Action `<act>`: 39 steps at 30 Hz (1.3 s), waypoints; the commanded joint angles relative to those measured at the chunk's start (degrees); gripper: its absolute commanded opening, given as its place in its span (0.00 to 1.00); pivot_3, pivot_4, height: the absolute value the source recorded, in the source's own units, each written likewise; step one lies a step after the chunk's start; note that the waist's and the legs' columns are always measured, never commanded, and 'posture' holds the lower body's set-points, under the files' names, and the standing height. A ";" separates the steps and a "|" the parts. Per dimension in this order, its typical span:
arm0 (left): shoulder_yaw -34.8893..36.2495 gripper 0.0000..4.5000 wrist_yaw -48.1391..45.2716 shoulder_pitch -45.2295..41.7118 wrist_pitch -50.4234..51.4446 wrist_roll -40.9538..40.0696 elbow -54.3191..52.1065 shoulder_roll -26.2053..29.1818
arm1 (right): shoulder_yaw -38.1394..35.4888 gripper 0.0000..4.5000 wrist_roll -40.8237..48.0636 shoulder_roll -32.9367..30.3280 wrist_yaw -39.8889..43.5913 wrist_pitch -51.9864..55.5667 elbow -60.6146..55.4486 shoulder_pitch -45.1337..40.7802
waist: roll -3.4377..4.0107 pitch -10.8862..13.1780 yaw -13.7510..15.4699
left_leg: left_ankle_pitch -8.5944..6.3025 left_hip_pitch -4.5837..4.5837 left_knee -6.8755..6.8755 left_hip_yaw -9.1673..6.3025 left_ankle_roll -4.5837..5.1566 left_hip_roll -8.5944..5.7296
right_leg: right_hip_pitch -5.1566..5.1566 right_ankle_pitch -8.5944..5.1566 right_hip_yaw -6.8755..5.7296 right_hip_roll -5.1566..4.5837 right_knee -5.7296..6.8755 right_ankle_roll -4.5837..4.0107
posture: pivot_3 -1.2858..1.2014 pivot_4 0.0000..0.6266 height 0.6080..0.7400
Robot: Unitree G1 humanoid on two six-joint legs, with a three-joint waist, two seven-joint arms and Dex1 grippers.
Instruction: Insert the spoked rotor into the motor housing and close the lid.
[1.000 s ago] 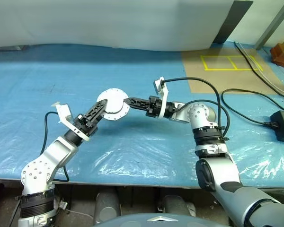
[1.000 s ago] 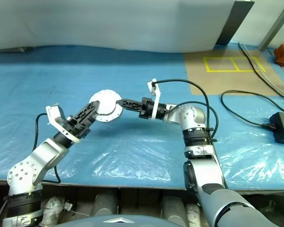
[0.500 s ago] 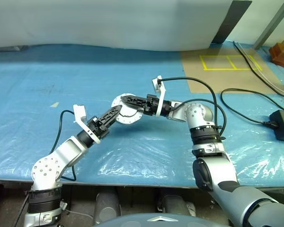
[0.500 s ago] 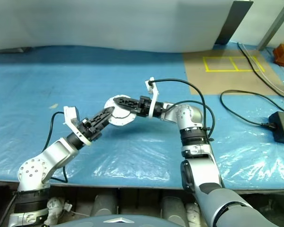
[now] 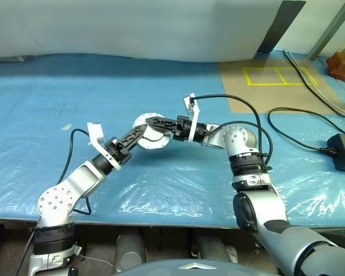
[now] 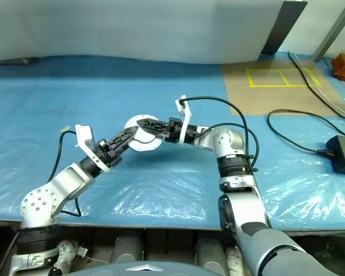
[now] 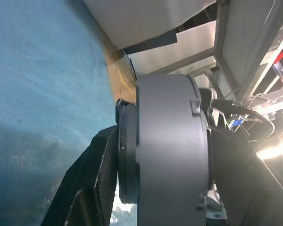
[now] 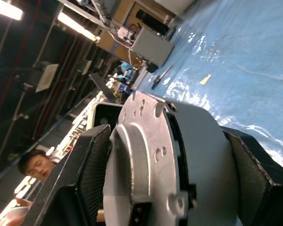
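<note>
From the head views you see both arms meeting over the blue sheet (image 5: 178, 172), with the housing (image 5: 153, 137) held in the air between them. Your left gripper (image 5: 139, 133) grips it from the left, your right gripper (image 5: 150, 121) straddles it from the right.

In your left wrist view the housing (image 7: 167, 155) sits edge-on between the fingers (image 7: 92, 188), clamped.

In your right wrist view the fingers (image 8: 80, 165) straddle the closed housing (image 8: 151, 169), apparently touching it; a person (image 8: 30, 162) shows beyond.
</note>
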 commanded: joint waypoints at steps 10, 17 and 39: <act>5.23 0.56 -0.94 -2.22 -5.11 -0.18 -2.07 -0.60 | -0.88 0.79 0.69 -1.29 0.81 -3.19 4.59 -2.95 | -0.01 0.00 0.08 | 0.00 -0.03 0.01 -0.01 0.00 0.00 | 0.00 0.00 -0.03 0.00 0.00 0.00 | 0.52 0.24 1.00; 8.41 0.56 -0.87 -4.06 -8.25 2.05 -0.27 0.55 | -0.57 0.79 0.67 -1.46 1.17 -3.91 5.41 -3.23 | -0.01 0.00 0.02 | 0.00 -0.02 0.01 -0.01 0.00 0.01 | 0.00 0.00 -0.03 0.00 0.01 0.00 | 0.52 0.24 1.00; 14.48 0.56 -3.65 -19.02 -26.43 38.88 38.42 10.23 | 1.60 0.79 -0.50 -2.06 1.40 -5.11 1.51 -0.87 | -0.57 -0.06 1.20 | 0.01 -0.16 0.10 -0.14 0.01 0.01 | 0.00 0.01 -0.21 -0.04 0.02 0.01 | 0.52 0.24 1.00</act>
